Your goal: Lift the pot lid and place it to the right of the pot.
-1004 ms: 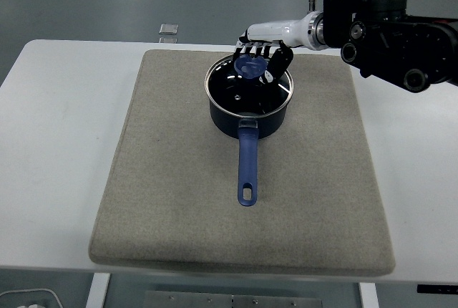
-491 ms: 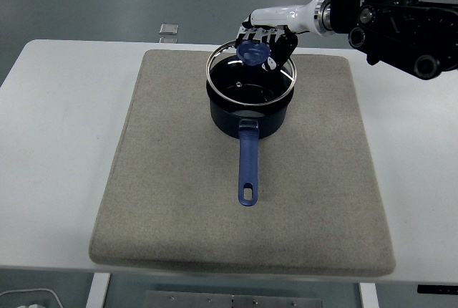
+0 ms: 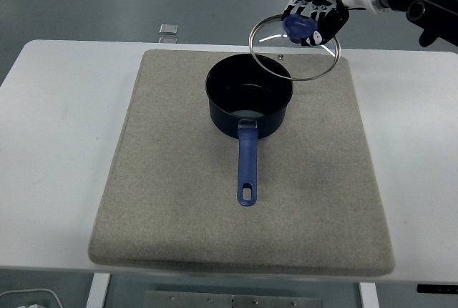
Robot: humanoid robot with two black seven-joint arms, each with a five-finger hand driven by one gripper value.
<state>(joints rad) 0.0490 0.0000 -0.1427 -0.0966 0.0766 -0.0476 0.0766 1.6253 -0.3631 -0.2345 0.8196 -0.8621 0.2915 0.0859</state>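
Note:
A dark blue pot [image 3: 250, 104] with a long blue handle [image 3: 246, 168] stands on the grey mat [image 3: 179, 200], open, its handle pointing toward the near edge. My right hand [image 3: 313, 20] is shut on the blue knob [image 3: 299, 27] of the glass lid [image 3: 294, 47]. It holds the lid in the air, tilted, above and to the right of the pot, with its left rim still overlapping the pot's far right edge. The left arm is out of view.
The mat lies on the white table [image 3: 57, 143]. A small clear object [image 3: 169, 29] lies at the table's far edge, left of the pot. Bare mat [image 3: 329, 129] lies to the right of the pot.
My right hand has lifted the lid off the pot and carried it up and to the right. The pot has stayed in place.

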